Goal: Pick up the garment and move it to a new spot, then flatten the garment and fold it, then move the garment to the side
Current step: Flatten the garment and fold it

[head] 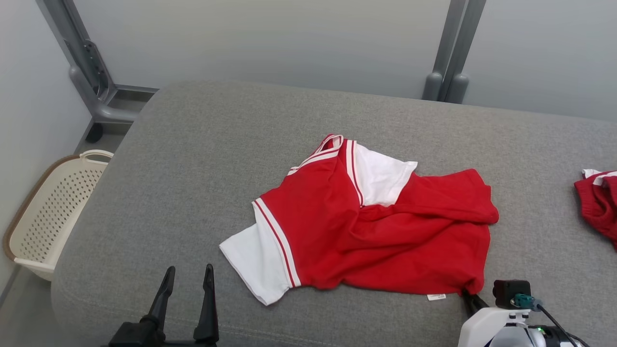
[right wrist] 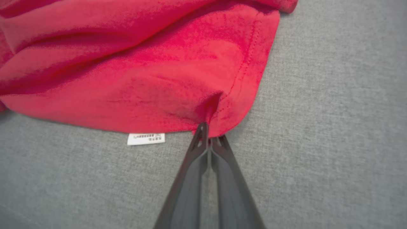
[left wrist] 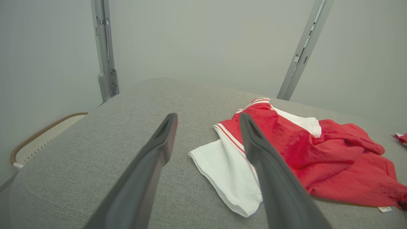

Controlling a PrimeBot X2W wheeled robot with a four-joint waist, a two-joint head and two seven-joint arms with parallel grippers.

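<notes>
At the lower middle of my right wrist view, my right pincer (right wrist: 208, 133) is pressed tight together on the near hem corner of the red and white short-sleeved jersey (right wrist: 143, 79). The cloth puckers into a small crease where my tips bite it. Just left of the tips a small white sewn-in label (right wrist: 146, 139) lies on the grey upholstered surface (right wrist: 334, 127).

At the lower left of the head view, my left pincer (head: 189, 271) stands spread wide with nothing in it. It sits near the jersey's white sleeve but apart from it.

The jersey lies rumpled across the middle of the head view, its collar toward the top and its red body bunched in folds to the right. As I judge it, this is not the first grasp. No part looks lifted now; the carry to a new spot is done, the flattening is under way, and the folding and the move aside are left.

I cannot tell whether I hold one layer of hem or two. The label's print is too small to read. My own pale wrist covers most of my right pincer in the head view. A second red knitted garment (head: 597, 202) is cut off by the right edge, and a cream perforated plastic basket (head: 53, 212) at the left is partly hidden behind the surface.
</notes>
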